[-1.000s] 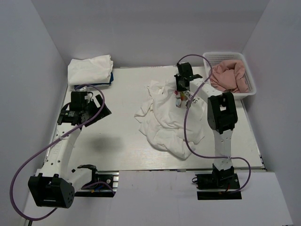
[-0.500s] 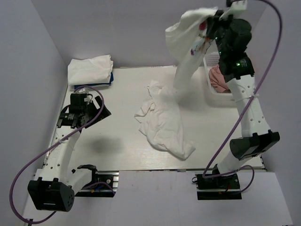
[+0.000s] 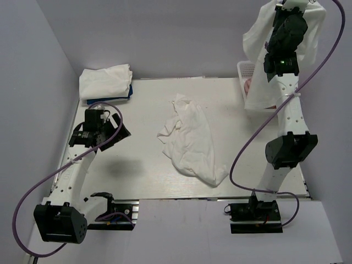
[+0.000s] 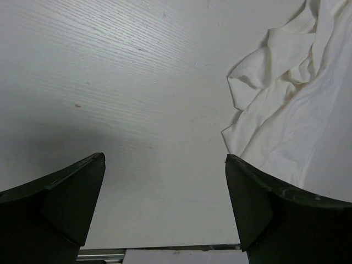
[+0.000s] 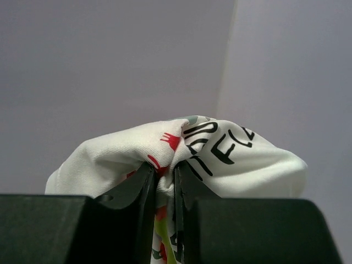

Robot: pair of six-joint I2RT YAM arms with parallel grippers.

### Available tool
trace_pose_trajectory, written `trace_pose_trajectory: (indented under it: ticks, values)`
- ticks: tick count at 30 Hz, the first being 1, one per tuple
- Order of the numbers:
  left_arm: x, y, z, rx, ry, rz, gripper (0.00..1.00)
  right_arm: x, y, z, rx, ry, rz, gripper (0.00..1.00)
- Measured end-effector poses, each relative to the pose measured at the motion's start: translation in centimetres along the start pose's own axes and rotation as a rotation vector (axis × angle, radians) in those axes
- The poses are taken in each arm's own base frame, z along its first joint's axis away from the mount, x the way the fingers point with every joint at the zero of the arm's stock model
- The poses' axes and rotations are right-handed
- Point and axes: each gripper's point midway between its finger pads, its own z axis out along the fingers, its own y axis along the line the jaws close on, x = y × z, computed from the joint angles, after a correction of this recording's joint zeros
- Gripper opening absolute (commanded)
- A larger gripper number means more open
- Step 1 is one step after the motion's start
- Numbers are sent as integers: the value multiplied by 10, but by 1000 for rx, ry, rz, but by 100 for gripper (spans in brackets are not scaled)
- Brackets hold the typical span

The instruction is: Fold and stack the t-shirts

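My right gripper (image 3: 290,6) is raised high at the back right, shut on a bunched fold of the white t-shirt with colourful print (image 5: 231,159). The jaws of that gripper (image 5: 165,171) pinch the cloth tightly. The printed t-shirt (image 3: 257,88) hangs down in front of the basket. A crumpled plain white t-shirt (image 3: 190,143) lies mid-table and shows at the right of the left wrist view (image 4: 291,110). My left gripper (image 3: 116,129) hovers open over bare table left of it, nothing between the fingertips (image 4: 165,159).
At the back left corner a folded white t-shirt (image 3: 104,80) lies on a dark blue one (image 3: 128,94). The white lattice basket (image 3: 242,68) at the back right holds a pink t-shirt (image 3: 248,86), mostly hidden by the hanging cloth. Walls enclose the table.
The right arm has lifted the printed t-shirt off the white one on the table, up and to the right, above the basket. The left arm has stayed put.
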Motion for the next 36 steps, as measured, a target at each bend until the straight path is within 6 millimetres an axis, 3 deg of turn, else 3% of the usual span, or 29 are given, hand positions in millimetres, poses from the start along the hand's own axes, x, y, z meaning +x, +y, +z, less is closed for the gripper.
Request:
trace_pose_trajectory:
  ticks: [5,12,16,22,24,25,26,27,29,32,34,36]
  values:
    - [2,0,10,-6,27,-6,100,75,-20,24,54,112,-89,0]
    - [3,-3,36,-19,103,-17,100,156,-50,40,107,236,-146,0]
    - [-1,-11,52,-1,137,-29,100,217,-59,26,112,347,-180,0]
    - [3,-23,69,54,197,-42,100,353,-48,-24,103,650,-183,5]
    - [2,-29,70,75,207,-40,100,401,-39,-49,88,784,-141,18]
    - [1,-33,70,87,209,-36,100,419,-35,-61,76,846,-119,34]
    - [-1,-36,70,96,207,-32,100,435,-31,-75,65,909,-90,90]
    - [-4,-40,69,105,203,-25,100,446,-28,-86,58,963,-62,90]
    - [-10,-47,67,123,191,-4,100,453,-25,-103,38,1039,-31,90]
    - [-15,-61,65,148,178,34,100,432,-18,-99,8,1041,33,90]
    - [-17,-72,67,158,181,66,100,397,-15,-96,-26,1021,76,90]
    - [-19,-83,73,158,183,102,100,347,-12,-96,-58,973,134,90]
